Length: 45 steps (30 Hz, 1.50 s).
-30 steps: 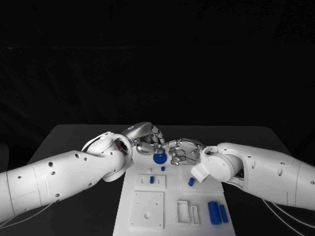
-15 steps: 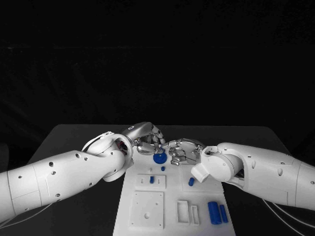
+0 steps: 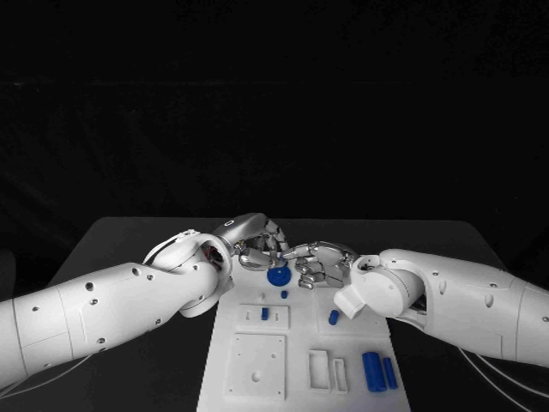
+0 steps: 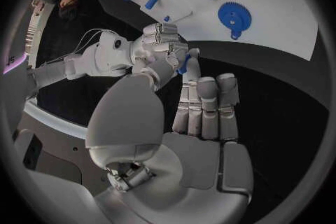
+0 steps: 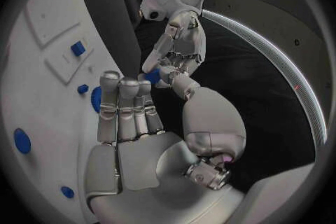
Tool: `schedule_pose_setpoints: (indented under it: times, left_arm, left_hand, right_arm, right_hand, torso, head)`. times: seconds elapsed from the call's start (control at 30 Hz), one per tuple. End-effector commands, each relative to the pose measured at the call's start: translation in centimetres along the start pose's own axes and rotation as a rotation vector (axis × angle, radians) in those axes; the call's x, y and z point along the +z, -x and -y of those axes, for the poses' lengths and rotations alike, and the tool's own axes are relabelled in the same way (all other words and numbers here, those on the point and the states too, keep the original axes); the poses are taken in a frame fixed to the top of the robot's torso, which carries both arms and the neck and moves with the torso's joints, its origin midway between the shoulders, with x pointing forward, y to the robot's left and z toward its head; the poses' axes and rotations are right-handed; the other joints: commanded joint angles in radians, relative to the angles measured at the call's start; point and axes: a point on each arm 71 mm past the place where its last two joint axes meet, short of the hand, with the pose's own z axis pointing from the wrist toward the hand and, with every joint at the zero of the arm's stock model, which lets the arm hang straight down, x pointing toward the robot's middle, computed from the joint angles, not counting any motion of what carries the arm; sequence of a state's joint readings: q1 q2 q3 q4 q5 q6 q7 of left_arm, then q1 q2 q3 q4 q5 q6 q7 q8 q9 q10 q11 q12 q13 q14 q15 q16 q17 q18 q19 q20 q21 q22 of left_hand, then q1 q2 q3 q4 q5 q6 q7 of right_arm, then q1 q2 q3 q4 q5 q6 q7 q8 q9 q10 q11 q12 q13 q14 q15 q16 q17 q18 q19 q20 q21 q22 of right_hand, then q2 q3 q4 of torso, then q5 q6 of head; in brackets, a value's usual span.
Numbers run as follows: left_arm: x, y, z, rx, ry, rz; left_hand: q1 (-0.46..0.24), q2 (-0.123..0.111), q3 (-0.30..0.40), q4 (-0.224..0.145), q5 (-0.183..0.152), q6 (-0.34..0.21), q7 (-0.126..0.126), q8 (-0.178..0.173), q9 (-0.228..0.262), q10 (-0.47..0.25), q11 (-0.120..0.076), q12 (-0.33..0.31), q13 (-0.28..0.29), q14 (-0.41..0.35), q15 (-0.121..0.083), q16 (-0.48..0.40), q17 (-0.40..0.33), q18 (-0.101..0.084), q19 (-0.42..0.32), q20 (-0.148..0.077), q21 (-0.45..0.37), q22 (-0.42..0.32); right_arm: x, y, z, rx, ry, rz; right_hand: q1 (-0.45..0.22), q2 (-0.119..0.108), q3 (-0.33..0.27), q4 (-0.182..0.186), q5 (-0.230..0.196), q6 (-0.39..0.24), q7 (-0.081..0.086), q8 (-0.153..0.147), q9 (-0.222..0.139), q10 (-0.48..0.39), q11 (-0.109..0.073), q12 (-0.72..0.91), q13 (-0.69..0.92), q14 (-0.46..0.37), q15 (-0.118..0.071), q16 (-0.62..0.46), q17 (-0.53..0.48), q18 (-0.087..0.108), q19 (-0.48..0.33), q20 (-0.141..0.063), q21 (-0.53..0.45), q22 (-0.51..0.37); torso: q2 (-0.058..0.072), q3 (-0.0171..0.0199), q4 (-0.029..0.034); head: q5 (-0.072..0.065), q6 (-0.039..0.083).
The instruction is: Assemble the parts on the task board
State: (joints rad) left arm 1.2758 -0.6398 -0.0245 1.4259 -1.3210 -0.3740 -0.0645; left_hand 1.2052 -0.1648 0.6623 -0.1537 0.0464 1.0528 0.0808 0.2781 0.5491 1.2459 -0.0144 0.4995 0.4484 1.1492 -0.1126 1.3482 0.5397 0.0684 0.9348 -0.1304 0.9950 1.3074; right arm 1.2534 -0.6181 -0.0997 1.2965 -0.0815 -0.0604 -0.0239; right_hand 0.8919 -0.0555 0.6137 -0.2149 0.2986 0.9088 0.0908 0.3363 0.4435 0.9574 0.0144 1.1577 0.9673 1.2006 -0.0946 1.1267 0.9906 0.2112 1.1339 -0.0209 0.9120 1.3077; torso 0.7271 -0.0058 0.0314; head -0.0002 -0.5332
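My left hand (image 3: pixel 255 243) and right hand (image 3: pixel 316 262) meet fingertip to fingertip above the far end of the white task board (image 3: pixel 252 371). Between them is a small blue part (image 3: pixel 274 255), pinched by the left thumb and a finger (image 4: pixel 183 65). The right thumb and a fingertip close on the same small blue part (image 5: pixel 153 77) from the other side. Just below, a blue gear (image 3: pixel 279 276) lies on the board; it also shows in the left wrist view (image 4: pixel 231 15). The other fingers of both hands are curled.
Short blue pegs (image 3: pixel 265 314) (image 3: pixel 334 317) stand mid-board, with a smaller one (image 3: pixel 283 294) near the gear. Two long blue pieces (image 3: pixel 374 371) lie at the near right. White rectangular blocks (image 3: pixel 257 356) (image 3: pixel 318 367) sit at the near end. Black table surrounds the board.
The right hand's fingers have barely moved and are still at the small blue part. The left hand has stayed where it was.
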Motion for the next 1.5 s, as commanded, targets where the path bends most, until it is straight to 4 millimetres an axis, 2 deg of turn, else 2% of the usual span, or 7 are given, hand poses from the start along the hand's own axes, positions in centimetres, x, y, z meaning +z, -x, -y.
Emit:
schedule_pose_setpoints:
  times: [0.03,0.3,0.9,1.03,1.1,1.37,1.5]
  left_arm:
    - [0.00,0.02,-0.05,-0.002,0.001,-0.004]
    - [-0.01,0.13,-0.33,-0.020,0.014,0.004]
    - [-0.10,0.19,-0.47,-0.043,0.023,0.007]
    - [-0.09,0.18,-0.44,-0.046,0.024,0.007]
    - [-0.09,0.18,-0.42,-0.048,0.024,0.007]
    - [-0.08,0.15,-0.29,-0.054,0.022,0.009]
    - [-0.08,0.14,-0.27,-0.054,0.022,0.009]
  left_hand:
    - [0.017,0.010,0.010,0.002,0.005,0.016,0.009,0.007,0.003,0.011,0.001,-0.005,-0.002,0.001,-0.009,-0.003,0.001,0.002,0.005,-0.079,-0.001,0.011]
    - [0.017,0.012,0.015,0.003,0.005,0.019,0.008,0.008,0.003,0.016,0.000,-0.008,-0.003,0.002,-0.010,-0.003,0.001,0.002,0.007,-0.080,0.000,0.011]
    - [0.017,0.014,0.018,0.003,0.005,0.020,0.008,0.009,0.003,0.019,0.000,-0.012,-0.004,0.003,-0.011,-0.003,0.001,0.002,0.008,-0.081,0.001,0.011]
    - [0.017,0.014,0.018,0.003,0.005,0.020,0.008,0.009,0.003,0.020,0.000,-0.013,-0.005,0.004,-0.011,-0.003,0.001,0.002,0.008,-0.081,0.001,0.011]
    - [0.017,0.015,0.018,0.003,0.005,0.020,0.008,0.009,0.003,0.021,0.000,-0.013,-0.005,0.004,-0.011,-0.003,0.001,0.002,0.009,-0.081,0.001,0.011]
    - [0.017,0.015,0.019,0.002,0.005,0.020,0.008,0.010,0.003,0.022,-0.001,-0.015,-0.005,0.004,-0.011,-0.003,0.001,0.002,0.009,-0.082,0.001,0.011]
    - [0.017,0.016,0.019,0.002,0.005,0.020,0.008,0.010,0.003,0.023,-0.001,-0.016,-0.006,0.005,-0.011,-0.003,0.001,0.002,0.010,-0.082,0.002,0.011]
  right_arm:
    - [0.00,-0.45,-0.14,-0.007,0.011,-0.035]
    - [-0.08,-0.36,-0.14,-0.006,0.014,-0.038]
    - [-0.10,0.03,-0.34,0.012,0.043,-0.006]
    - [-0.08,0.08,-0.39,0.012,0.051,0.000]
    - [-0.08,0.11,-0.41,0.012,0.053,0.001]
    - [-0.02,0.10,-0.48,0.012,0.061,0.007]
    - [0.01,0.06,-0.49,0.012,0.061,0.006]
  right_hand:
    - [-0.018,-0.008,-0.029,-0.013,-0.007,0.043,0.034,-0.011,-0.003,-0.008,0.000,0.005,0.000,-0.009,0.002,-0.001,0.001,0.051,-0.011,-0.001,0.004,0.019]
    - [-0.032,-0.021,-0.092,-0.045,-0.014,0.022,0.042,-0.022,-0.007,-0.019,0.008,0.003,-0.001,-0.018,0.009,-0.006,0.001,0.051,-0.021,0.001,-0.004,0.016]
    - [-0.031,-0.017,-0.116,-0.056,-0.038,-0.003,0.053,-0.036,-0.012,-0.037,0.018,-0.001,-0.004,-0.035,0.019,-0.014,0.000,0.051,-0.038,0.009,-0.019,0.014]
    - [-0.013,-0.005,-0.110,-0.062,-0.050,-0.003,0.055,-0.036,-0.012,-0.040,0.020,-0.001,-0.005,-0.039,0.021,-0.015,0.000,0.051,-0.041,0.011,-0.024,0.014]
    - [0.007,0.007,-0.096,-0.062,-0.074,0.000,0.054,-0.034,-0.012,-0.040,0.019,0.000,-0.005,-0.039,0.020,-0.014,0.000,0.051,-0.041,0.012,-0.025,0.015]
    - [0.085,0.017,0.015,-0.033,-0.207,0.028,0.046,-0.023,-0.008,-0.036,0.012,0.006,-0.009,-0.037,0.015,-0.010,0.001,0.051,-0.035,0.016,-0.027,0.018]
    - [0.100,0.017,0.046,-0.027,-0.228,0.041,0.042,-0.017,-0.005,-0.034,0.009,0.007,-0.010,-0.036,0.012,-0.008,0.001,0.051,-0.034,0.017,-0.026,0.019]
  torso:
    - [0.000,0.0000,0.0003]
    - [0.000,0.0000,0.0002]
    - [0.000,-0.0001,-0.0001]
    - [0.000,0.0000,0.0000]
    - [0.000,0.0001,-0.0002]
    - [0.000,0.0004,-0.0007]
    - [0.000,0.0004,-0.0004]
  head:
    - [0.000,0.000]
    - [0.001,0.000]
    - [0.000,0.003]
    - [0.000,0.003]
    - [-0.001,0.003]
    - [0.000,0.004]
    - [-0.001,0.004]
